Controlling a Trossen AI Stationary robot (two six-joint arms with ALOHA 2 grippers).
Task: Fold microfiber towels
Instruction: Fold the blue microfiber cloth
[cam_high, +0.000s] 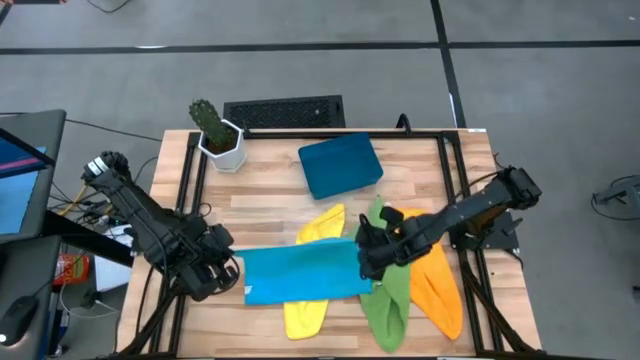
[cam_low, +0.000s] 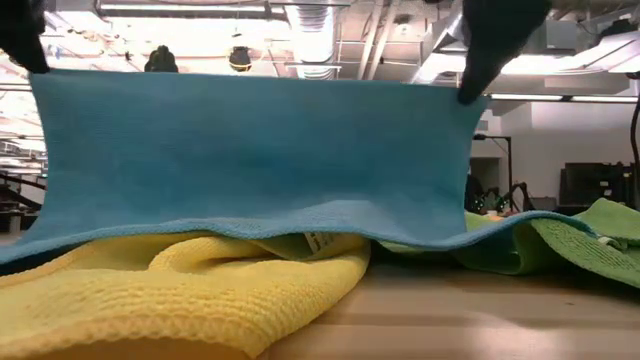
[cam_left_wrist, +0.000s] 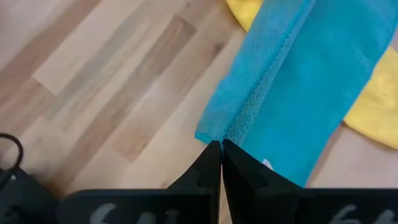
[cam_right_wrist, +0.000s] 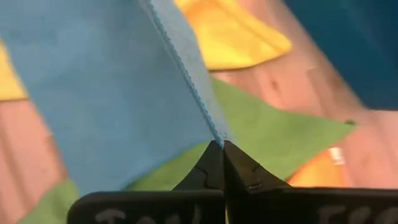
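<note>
A light blue towel is stretched between my two grippers near the table's front and hangs like a curtain in the low view. My left gripper is shut on its left end and my right gripper on its right end. Under it lies a yellow towel, crumpled on the table. A green towel and an orange towel lie flat to the right, the green one partly over the orange. My left gripper pinches the blue towel's upper left corner between its two fingertips, slanting down from the table's left. The towel runs away from the fingers, drawn taut along its top edge. My right gripper pinches the blue towel's upper right corner by its hemmed edge, slanting down from the table's right. The towel hangs below the fingers; its lower edge rests on the yellow and green towels.
A dark blue tray lies at the table's far middle, and a potted cactus stands at the far left corner. Black frame rails run along the table's sides. Bare wood shows at the far left.
</note>
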